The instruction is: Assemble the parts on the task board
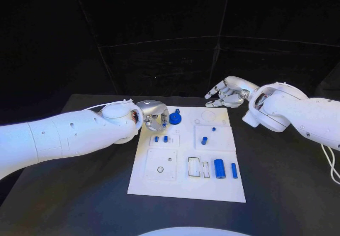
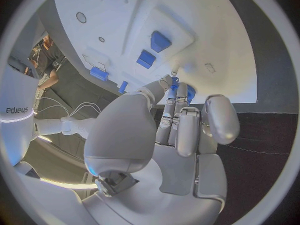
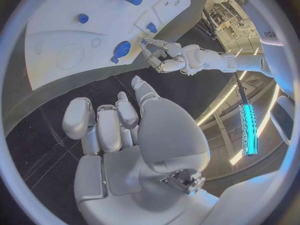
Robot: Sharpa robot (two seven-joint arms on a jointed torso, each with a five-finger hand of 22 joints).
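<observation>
Left hand [image 1: 152, 117] hovers with fingers curled around a small blue part at the white task board's [image 1: 185, 191] far left corner, fingertips just beside a round blue part [image 1: 174, 118] lying there, while the right hand [image 1: 228, 93] waits off-board, fingers loosely curled, empty; a skewed pinch could nudge the part away.

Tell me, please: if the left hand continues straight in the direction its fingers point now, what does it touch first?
Probably the round blue part at the far end of the task board. The left hand has its fingertips right beside it already; whether they touch is unclear.
</observation>
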